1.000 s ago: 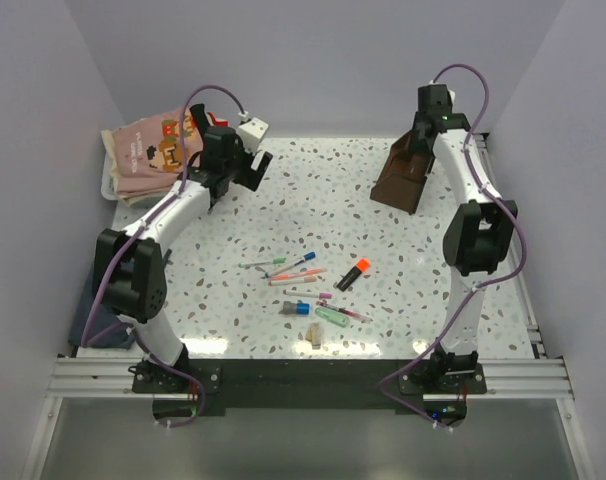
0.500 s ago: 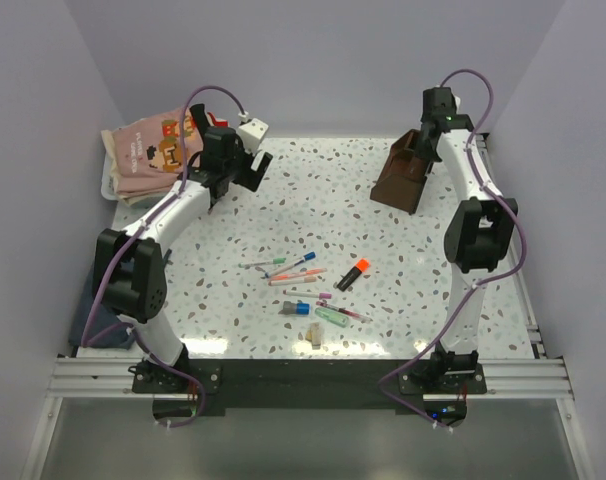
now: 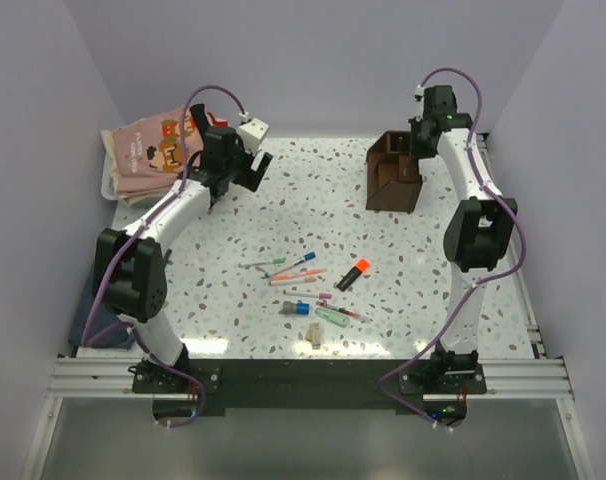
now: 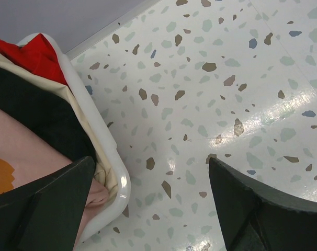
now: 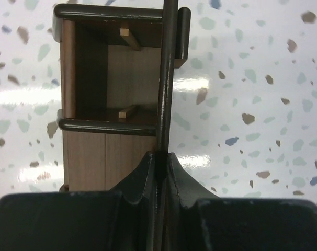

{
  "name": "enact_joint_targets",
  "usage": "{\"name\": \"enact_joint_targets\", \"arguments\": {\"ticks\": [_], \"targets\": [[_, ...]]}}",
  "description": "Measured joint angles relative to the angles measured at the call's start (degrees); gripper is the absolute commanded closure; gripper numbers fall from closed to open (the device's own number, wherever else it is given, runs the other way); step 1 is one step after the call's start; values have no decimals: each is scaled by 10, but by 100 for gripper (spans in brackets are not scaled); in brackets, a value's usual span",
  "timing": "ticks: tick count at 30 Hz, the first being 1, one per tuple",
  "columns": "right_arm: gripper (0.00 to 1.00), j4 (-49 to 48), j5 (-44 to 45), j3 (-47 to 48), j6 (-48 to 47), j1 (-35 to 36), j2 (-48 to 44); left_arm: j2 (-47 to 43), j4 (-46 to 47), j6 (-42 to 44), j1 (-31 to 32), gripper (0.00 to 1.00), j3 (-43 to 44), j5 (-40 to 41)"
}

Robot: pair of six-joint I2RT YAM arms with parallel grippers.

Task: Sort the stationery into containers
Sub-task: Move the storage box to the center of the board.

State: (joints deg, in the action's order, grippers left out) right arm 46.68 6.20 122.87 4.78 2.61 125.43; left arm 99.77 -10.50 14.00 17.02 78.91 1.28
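The dark brown wooden organizer (image 3: 391, 182) stands at the back right of the table. My right gripper (image 3: 420, 142) is shut on its thin side wall (image 5: 166, 78), which runs up between the jaws (image 5: 161, 154); open compartments (image 5: 93, 78) lie to the left of that wall. The stationery lies loose in the table's middle: an orange highlighter (image 3: 354, 272), a blue-capped pen (image 3: 301, 262), a pink pen (image 3: 297, 279), a mint green marker (image 3: 332, 317) and a beige piece (image 3: 313, 335). My left gripper (image 3: 253, 168) hangs open at the back left, far from the pens, with nothing between its fingers (image 4: 150, 162).
A white tray (image 3: 107, 186) of folded clothes (image 3: 148, 150) sits at the back left corner; its rim (image 4: 109, 151) lies just left of my left gripper. Walls close in the table at the back and on both sides.
My right gripper closed on the organizer's wall. The organizer moved left and changed from tilted to more upright. The left arm and the pens have not moved.
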Motion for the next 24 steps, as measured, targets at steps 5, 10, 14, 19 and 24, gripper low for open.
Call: {"name": "enact_joint_targets", "arguments": {"ticks": [5,10,14,19,24], "targets": [[98,8,-58,10,-131,40,6,0,0,0,0,5,0,1],[99,4,-103,7,-268,91,6,-4,12,1,0,6,-13,7],[98,3,-153,6,-378,120,7,-24,29,3,0,6,-58,10],[96,5,-209,13,-509,135,16,-54,38,8,0,6,-98,12],[96,-2,-253,31,-630,135,35,-83,43,8,0,6,-120,17]]}}
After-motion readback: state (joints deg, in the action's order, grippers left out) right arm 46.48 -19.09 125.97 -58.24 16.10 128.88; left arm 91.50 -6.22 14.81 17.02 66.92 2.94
